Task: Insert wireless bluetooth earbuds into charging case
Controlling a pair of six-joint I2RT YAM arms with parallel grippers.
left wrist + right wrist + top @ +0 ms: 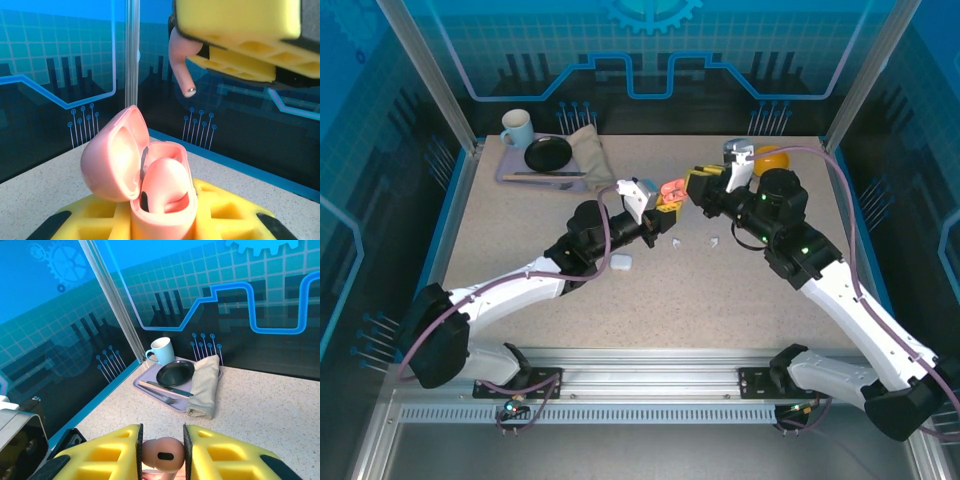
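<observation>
The right hand pinched a salmon-pink bean-sized earbud between its yellow ribbed fingers, with the stem pointing down. It hung above, and a little to one side of, the salmon-pink rounded plastic charging case. The left hand was clamped on that case's base, holding it upright with the lid hinged open. A second pink earbud sat in the nearer well, and the well behind it looked free. To seat the bud cleanly, the right hand would need to bring the stem straight over that free well, match the case's tilt, then lower slowly. It should release only once the bud was seated, staying clear of the lid throughout. A small white earbud, another white earbud and a white rounded case lay on the speckled tabletop.
</observation>
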